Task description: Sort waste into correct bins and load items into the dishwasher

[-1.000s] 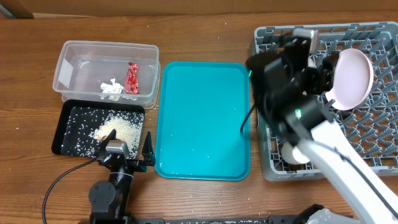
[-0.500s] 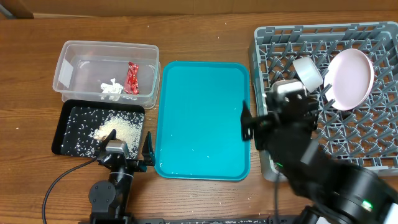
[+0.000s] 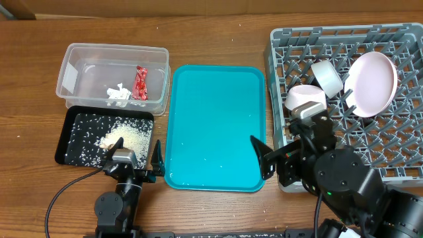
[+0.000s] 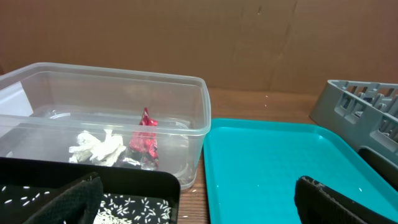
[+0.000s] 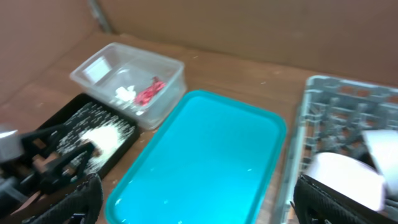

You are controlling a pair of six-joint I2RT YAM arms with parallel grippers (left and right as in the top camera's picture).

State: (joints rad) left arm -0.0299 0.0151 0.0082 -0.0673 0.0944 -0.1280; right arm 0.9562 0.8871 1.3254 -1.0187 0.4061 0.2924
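Observation:
The clear tub [image 3: 69, 63] holds the white paper wad [image 3: 119, 94] and the red foil wrapper [image 3: 139, 82]. The black tray [image 3: 71, 122] holds loose rice [image 3: 129, 135]. The grey dish rack [image 3: 396, 139] holds the pink-white plate [image 3: 374, 82] on edge, the whitish bowl [image 3: 327, 76] and the pink bowl [image 3: 305, 99]. My left gripper [image 3: 134, 160] is open and empty at the black tray's near edge. My right gripper [image 3: 281, 149] is open and empty over the rack's front left corner. Cup and chopsticks are out of view.
The teal serving tray [image 3: 215, 125] lies between the bins and the rack, with a few rice grains on it. The left wrist view shows the tub [image 4: 186, 109] and the teal tray [image 4: 273, 162]. The right wrist view shows the teal tray [image 5: 205, 155] and the rack's edge [image 5: 336, 93].
My right arm has drawn back from over the rack toward the table's front edge. The two bowls now show in the rack. The left arm has not moved.

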